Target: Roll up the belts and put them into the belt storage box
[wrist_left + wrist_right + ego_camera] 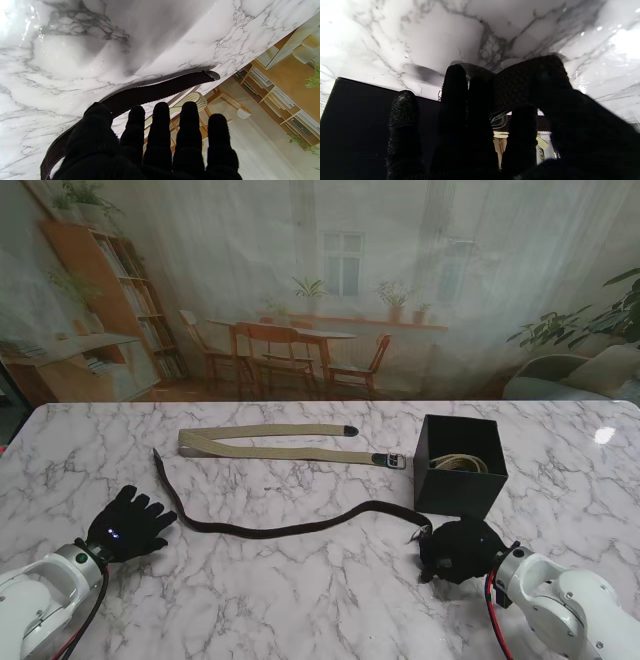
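My right hand (458, 550) reached for the limp dark woven belt (290, 525) at its buckle end nr the desk's right edge, left hand (128, 525) splayed, holding nothing, beside the tail.

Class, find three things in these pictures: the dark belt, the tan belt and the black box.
dark belt (290, 527): stand view, middle of the strap.
tan belt (262, 431): stand view, farther strap of the fold.
black box (452, 491): stand view, near outer wall.
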### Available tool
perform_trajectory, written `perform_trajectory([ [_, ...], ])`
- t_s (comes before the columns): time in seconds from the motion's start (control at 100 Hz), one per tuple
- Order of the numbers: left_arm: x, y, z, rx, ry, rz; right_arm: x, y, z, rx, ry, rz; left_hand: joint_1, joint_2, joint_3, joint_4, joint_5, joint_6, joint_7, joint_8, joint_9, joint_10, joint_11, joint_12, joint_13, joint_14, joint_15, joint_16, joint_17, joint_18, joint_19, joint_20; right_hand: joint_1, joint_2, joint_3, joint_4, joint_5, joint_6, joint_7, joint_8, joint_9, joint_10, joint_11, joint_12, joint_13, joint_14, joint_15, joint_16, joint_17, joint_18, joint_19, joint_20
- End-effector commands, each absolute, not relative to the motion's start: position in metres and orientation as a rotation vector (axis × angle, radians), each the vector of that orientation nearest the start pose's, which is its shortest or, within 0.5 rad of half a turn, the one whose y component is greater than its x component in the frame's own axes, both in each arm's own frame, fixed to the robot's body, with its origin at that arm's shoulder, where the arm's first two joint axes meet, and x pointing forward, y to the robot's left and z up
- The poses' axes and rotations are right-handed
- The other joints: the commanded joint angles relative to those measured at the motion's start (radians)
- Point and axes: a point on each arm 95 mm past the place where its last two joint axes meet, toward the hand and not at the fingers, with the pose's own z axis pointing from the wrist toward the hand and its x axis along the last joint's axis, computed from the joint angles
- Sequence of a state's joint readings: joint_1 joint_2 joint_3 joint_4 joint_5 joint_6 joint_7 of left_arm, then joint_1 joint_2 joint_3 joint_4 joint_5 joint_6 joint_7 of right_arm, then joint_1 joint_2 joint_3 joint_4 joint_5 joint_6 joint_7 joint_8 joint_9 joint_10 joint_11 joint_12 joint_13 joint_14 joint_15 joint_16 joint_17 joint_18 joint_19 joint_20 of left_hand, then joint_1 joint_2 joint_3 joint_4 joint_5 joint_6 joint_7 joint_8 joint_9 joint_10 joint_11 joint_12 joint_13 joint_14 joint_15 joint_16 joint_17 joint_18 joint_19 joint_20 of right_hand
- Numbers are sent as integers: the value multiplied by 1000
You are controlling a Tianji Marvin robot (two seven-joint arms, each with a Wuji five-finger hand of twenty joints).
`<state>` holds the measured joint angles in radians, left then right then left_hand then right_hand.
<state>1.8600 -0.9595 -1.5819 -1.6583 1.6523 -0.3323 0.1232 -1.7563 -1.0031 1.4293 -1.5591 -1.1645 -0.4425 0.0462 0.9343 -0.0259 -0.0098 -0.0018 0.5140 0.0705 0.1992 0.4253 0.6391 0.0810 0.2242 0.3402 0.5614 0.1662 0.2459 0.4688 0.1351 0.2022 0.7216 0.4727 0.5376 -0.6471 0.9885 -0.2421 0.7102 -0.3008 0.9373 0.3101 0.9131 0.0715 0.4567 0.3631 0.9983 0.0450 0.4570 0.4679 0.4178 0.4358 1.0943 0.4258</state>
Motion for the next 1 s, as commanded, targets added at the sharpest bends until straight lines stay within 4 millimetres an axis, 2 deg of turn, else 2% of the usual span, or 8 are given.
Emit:
perform_trajectory([
  [0.0, 336, 129, -342, -608, 1910, -925, 339, -77, -382, 1075, 1960, 1339, 22, 45, -10, -11, -19, 31, -3, -8, -11, 23, 9, 5, -1, 17, 20, 9, -10, 42, 27, 6, -31, 13, 18, 5, 133, -72, 90, -4, -169, 16, -75, -37, -83, 20, -70, -4, -18, 60, -17, 23],
  [0.11, 337, 129, -342, -608, 1909, -927, 339, -76, -382, 1095, 1964, 1338, 22, 45, -9, -11, -20, 31, -3, -8, -16, 23, 8, 5, -4, 19, 19, 9, -11, 42, 26, 6, -45, -5, 21, 2, 162, -44, 99, -56, -350, 83, -55, -95, -225, 42, -131, -54, -39, 74, -50, 33],
  [0.23, 337, 129, -342, -608, 1909, -930, 338, -76, -382, 1117, 1961, 1340, 21, 45, -10, -12, -19, 30, -3, -8, -17, 24, 8, 5, -4, 18, 20, 9, -12, 41, 25, 5, -55, -11, 32, -1, 181, 1, 124, -82, -519, 126, -128, -145, -330, 82, -199, -141, -57, 86, -85, 14],
  [0.36, 337, 129, -343, -609, 1911, -931, 338, -75, -384, 1141, 1941, 1353, 20, 45, -10, -12, -18, 30, -3, -8, -18, 24, 8, 4, -5, 17, 19, 9, -12, 41, 24, 5, -60, -9, 53, 3, 190, 91, 160, -78, -551, 111, -134, -154, -340, 92, -218, -188, -55, 73, -109, -19],
  [0.49, 337, 129, -343, -609, 1909, -933, 339, -75, -384, 1156, 1930, 1367, 22, 46, -9, -12, -18, 32, -3, -8, -18, 26, 8, 4, -5, 19, 20, 9, -12, 42, 24, 5, -67, -23, 79, -3, 147, 186, 262, -43, -567, 78, -75, -129, -254, 59, -170, -187, 48, -18, -35, -33],
  [0.61, 337, 129, -343, -608, 1906, -936, 339, -74, -384, 1149, 1928, 1378, 20, 46, -11, -12, -16, 31, -1, -7, -21, 26, 8, 4, -6, 19, 20, 9, -12, 42, 24, 6, -69, -26, 74, -9, 112, 158, 318, -58, -588, 71, -53, -123, -230, 49, -149, -172, 60, -8, -2, -43],
  [0.78, 337, 129, -343, -610, 1905, -943, 338, -73, -382, 1170, 1897, 1417, 19, 46, -11, -12, -15, 30, 0, -6, -24, 27, 8, 4, -7, 18, 20, 9, -13, 41, 23, 6, -74, -19, 57, -5, 134, 103, 322, -85, -581, 96, -77, -138, -357, 87, -228, -208, -110, 74, -124, -85],
  [0.99, 337, 129, -343, -611, 1904, -950, 336, -70, -379, 1239, 1850, 1471, 19, 46, -10, -12, -13, 31, 1, -5, -25, 26, 8, 4, -7, 17, 21, 9, -13, 41, 23, 6, -83, -31, 52, -10, 164, 70, 297, -91, -559, 92, -115, -153, -476, 108, -301, -275, -273, 47, -265, -184],
])
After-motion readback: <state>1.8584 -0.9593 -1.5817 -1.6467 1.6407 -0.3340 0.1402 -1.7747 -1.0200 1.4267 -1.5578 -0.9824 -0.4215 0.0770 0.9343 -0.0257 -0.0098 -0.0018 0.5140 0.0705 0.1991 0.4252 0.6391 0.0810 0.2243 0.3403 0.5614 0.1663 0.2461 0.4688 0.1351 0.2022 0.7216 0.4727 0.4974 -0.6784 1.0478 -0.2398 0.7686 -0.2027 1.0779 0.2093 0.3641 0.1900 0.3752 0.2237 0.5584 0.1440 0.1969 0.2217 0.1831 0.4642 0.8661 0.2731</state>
